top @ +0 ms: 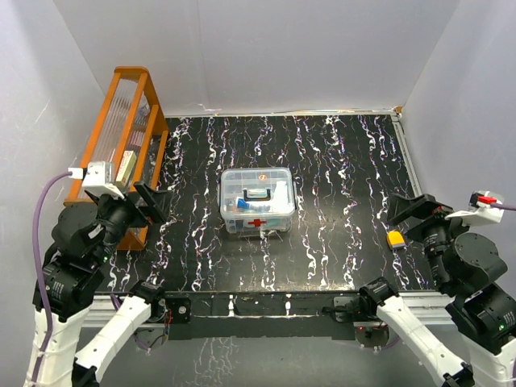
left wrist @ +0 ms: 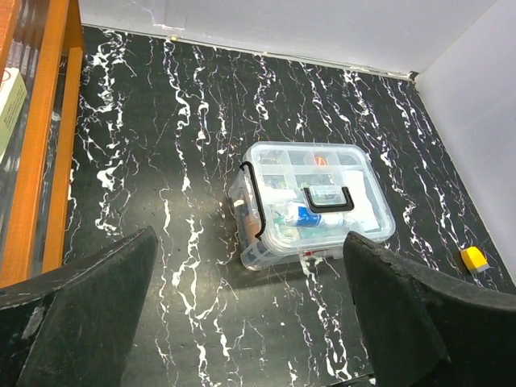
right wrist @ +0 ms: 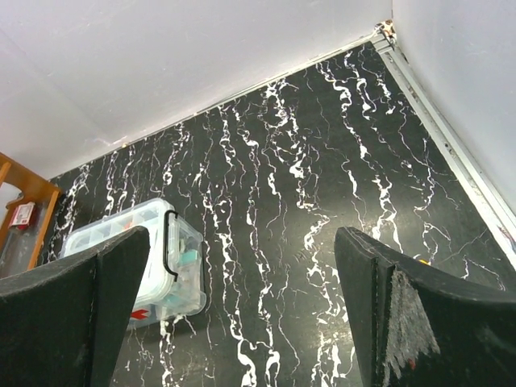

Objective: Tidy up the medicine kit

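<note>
One orange slatted rack (top: pixel 129 133) stands at the upper left of the top view, against the left wall, with one pale carton (top: pixel 126 167) in it. Just below it, at the left edge, the left gripper (top: pixel 151 203) hangs above the black marbled table (top: pixel 339 161), its two jaws spread wide with nothing between them.

One medicine kit (top: pixel 256 200) sits in the middle of the frame, well apart from both grippers. It is a single clear box with its lid on, one dark handle (top: pixel 258 193) on top and one red cross (top: pixel 256 222) on its near side. Small items show through the plastic, too blurred to count.

In the left wrist view the kit (left wrist: pixel 310 201) lies at mid-frame, above the gap between the two dark fingers (left wrist: pixel 81 314) and touching neither. One dark clasp (left wrist: pixel 251 201) shows on its left end.

In the right wrist view the kit (right wrist: pixel 133 258) is at the lower left, partly hidden behind the left-hand finger (right wrist: pixel 72 314).

At the right of the top view, one small yellow object (top: pixel 395 239) lies on the table, just beside the right gripper (top: pixel 415 210), whose two jaws are also spread wide and empty.
</note>
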`<action>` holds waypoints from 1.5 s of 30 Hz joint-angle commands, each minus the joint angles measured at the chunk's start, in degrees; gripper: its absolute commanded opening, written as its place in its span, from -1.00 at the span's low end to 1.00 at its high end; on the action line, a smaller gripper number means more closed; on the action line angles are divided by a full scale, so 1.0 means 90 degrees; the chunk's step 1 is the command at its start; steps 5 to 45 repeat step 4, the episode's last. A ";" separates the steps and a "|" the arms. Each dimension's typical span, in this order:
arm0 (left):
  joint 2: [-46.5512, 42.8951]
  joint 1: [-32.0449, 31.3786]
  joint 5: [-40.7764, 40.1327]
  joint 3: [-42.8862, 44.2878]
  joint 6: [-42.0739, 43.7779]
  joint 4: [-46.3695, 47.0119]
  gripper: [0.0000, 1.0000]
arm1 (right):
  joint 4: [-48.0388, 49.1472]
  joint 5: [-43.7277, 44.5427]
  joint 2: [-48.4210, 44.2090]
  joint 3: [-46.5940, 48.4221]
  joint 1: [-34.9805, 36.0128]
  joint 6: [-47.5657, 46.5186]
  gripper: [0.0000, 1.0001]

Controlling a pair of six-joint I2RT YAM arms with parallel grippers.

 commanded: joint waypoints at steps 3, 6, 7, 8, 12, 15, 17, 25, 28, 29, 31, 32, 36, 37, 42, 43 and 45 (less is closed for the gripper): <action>-0.0211 -0.0009 -0.0159 -0.0019 0.0045 0.0000 0.97 | 0.0183 0.0162 0.0049 0.0190 -0.0006 0.0015 0.97; -0.0260 -0.0009 -0.0161 -0.0033 0.0043 0.0015 0.97 | 0.0183 0.0159 0.0053 0.0190 -0.0001 0.0023 0.97; -0.0260 -0.0009 -0.0161 -0.0033 0.0043 0.0015 0.97 | 0.0183 0.0159 0.0053 0.0190 -0.0001 0.0023 0.97; -0.0260 -0.0009 -0.0161 -0.0033 0.0043 0.0015 0.97 | 0.0183 0.0159 0.0053 0.0190 -0.0001 0.0023 0.97; -0.0260 -0.0009 -0.0161 -0.0033 0.0043 0.0015 0.97 | 0.0183 0.0159 0.0053 0.0190 -0.0001 0.0023 0.97; -0.0260 -0.0009 -0.0161 -0.0033 0.0043 0.0015 0.97 | 0.0183 0.0159 0.0053 0.0190 -0.0001 0.0023 0.97; -0.0260 -0.0009 -0.0161 -0.0033 0.0043 0.0015 0.97 | 0.0183 0.0159 0.0053 0.0190 -0.0001 0.0023 0.97; -0.0260 -0.0009 -0.0161 -0.0033 0.0043 0.0015 0.97 | 0.0183 0.0159 0.0053 0.0190 -0.0001 0.0023 0.97; -0.0260 -0.0009 -0.0161 -0.0033 0.0043 0.0015 0.97 | 0.0183 0.0159 0.0053 0.0190 -0.0001 0.0023 0.97; -0.0260 -0.0009 -0.0161 -0.0033 0.0043 0.0015 0.97 | 0.0183 0.0159 0.0053 0.0190 -0.0001 0.0023 0.97; -0.0260 -0.0009 -0.0161 -0.0033 0.0043 0.0015 0.97 | 0.0183 0.0159 0.0053 0.0190 -0.0001 0.0023 0.97; -0.0260 -0.0009 -0.0161 -0.0033 0.0043 0.0015 0.97 | 0.0183 0.0159 0.0053 0.0190 -0.0001 0.0023 0.97; -0.0260 -0.0009 -0.0161 -0.0033 0.0043 0.0015 0.97 | 0.0183 0.0159 0.0053 0.0190 -0.0001 0.0023 0.97; -0.0260 -0.0009 -0.0161 -0.0033 0.0043 0.0015 0.97 | 0.0183 0.0159 0.0053 0.0190 -0.0001 0.0023 0.97; -0.0260 -0.0009 -0.0161 -0.0033 0.0043 0.0015 0.97 | 0.0183 0.0159 0.0053 0.0190 -0.0001 0.0023 0.97; -0.0260 -0.0009 -0.0161 -0.0033 0.0043 0.0015 0.97 | 0.0183 0.0159 0.0053 0.0190 -0.0001 0.0023 0.97; -0.0260 -0.0009 -0.0161 -0.0033 0.0043 0.0015 0.97 | 0.0183 0.0159 0.0053 0.0190 -0.0001 0.0023 0.97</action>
